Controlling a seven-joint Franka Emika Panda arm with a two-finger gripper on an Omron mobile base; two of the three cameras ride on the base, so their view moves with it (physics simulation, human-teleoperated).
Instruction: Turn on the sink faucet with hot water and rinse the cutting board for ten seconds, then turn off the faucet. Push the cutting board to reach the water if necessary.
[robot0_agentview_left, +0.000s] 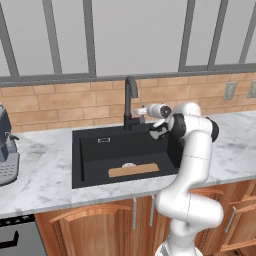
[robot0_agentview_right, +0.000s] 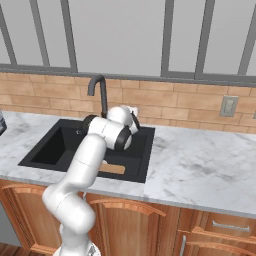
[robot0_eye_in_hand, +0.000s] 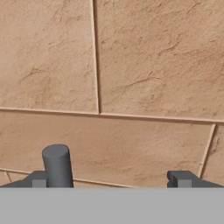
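Gripper (robot0_eye_in_hand: 113, 179) stands wide, a dark grey cylinder between its two dark finger tips; the hand view looks straight onto tan brick backsplash (robot0_eye_in_hand: 144, 65), so the hand is aimed at the wall behind the sink, not down at it. In the left base view the white hand sits just beside the base of the sink faucet (robot0_agentview_left: 130, 100), on the faucet's 3 o'clock side, close enough that I cannot tell whether it touches (the small side lever is not resolved at this size; it is presumably in the cluster where hand meets tap). Judgement: the coming move turns on this one relation, lever lying toward 9 o'clock from the claw, a short sideways reach. No stream falls from the spout, so the tap is judged not yet on. Nearer to the robot, the cutting board (robot0_agentview_left: 134, 170) lies flat on the floor of the sink (robot0_agentview_left: 90, 160), against the front wall, its long axis running 9-to-3 across the basin, with the round drain just behind it at 12 o'clock. Spout mouth appears to hang well behind the board, so a push toward 12 o'clock may be needed. Farther off, wall outlet (robot0_agentview_right: 229, 106) on the brick. No brands, labels or legible writing anywhere.
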